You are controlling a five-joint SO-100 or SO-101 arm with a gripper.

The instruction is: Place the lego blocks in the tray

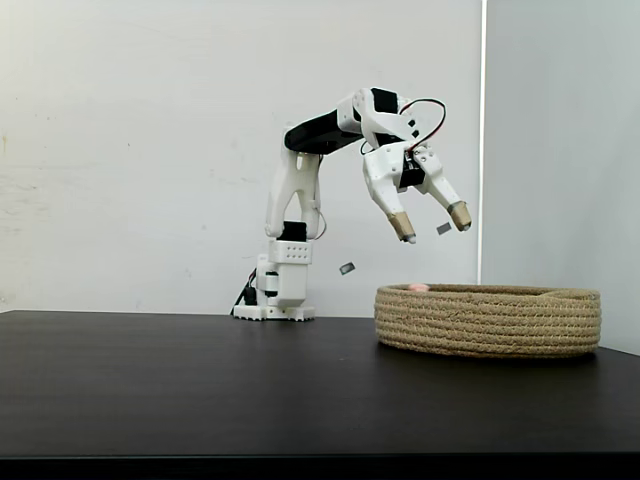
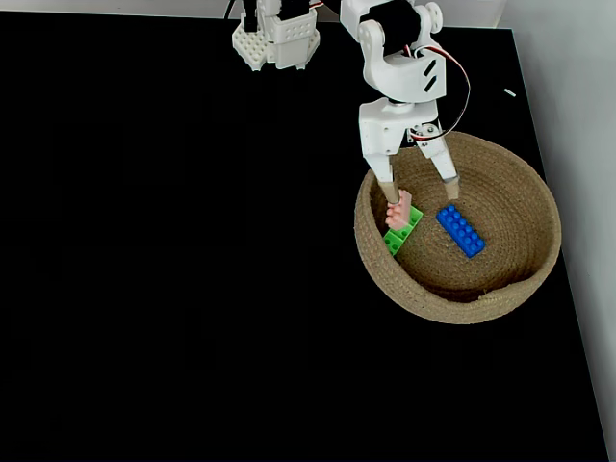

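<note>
Two bricks lie in the basket (image 2: 525, 279), the pink one still falling in above the green — green brick (image 2: 403, 231) by the near-left wall, blue brick (image 2: 461, 231) mid-floor, long axis diagonal. My gripper (image 1: 431, 226) hangs above them, jaws spread wide, holding nothing — I'd judge the job nearly done.

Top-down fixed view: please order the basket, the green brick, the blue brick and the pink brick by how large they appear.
1. basket
2. blue brick
3. green brick, partly covered by the pink one, so its rank against blue is unsure
4. pink brick
</note>
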